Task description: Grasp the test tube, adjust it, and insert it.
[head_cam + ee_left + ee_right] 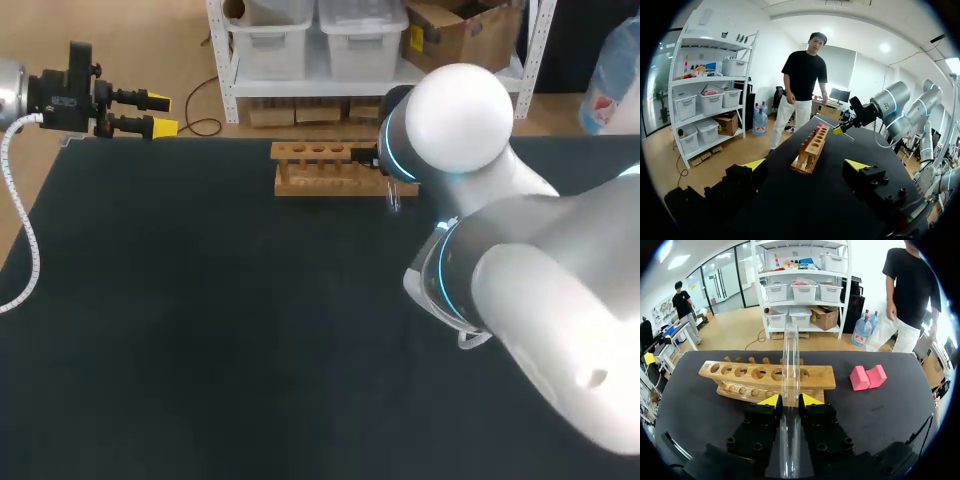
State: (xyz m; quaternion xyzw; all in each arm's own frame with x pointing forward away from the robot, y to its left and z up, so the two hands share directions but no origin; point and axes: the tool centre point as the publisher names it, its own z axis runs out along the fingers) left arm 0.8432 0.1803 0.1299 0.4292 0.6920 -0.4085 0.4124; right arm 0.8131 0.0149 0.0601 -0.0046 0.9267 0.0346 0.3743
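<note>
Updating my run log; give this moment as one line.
right gripper: shut on test tube | rack: ahead | left gripper: open, away

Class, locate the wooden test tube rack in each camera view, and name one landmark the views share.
Head view: wooden test tube rack at the table's far edge, beside the right arm.
Left wrist view: ahead of the left gripper's open fingers, seen end-on.
Right wrist view: broadside just ahead of the right gripper, behind the test tube it holds.
Landmark: the right arm, next to the rack.
</note>
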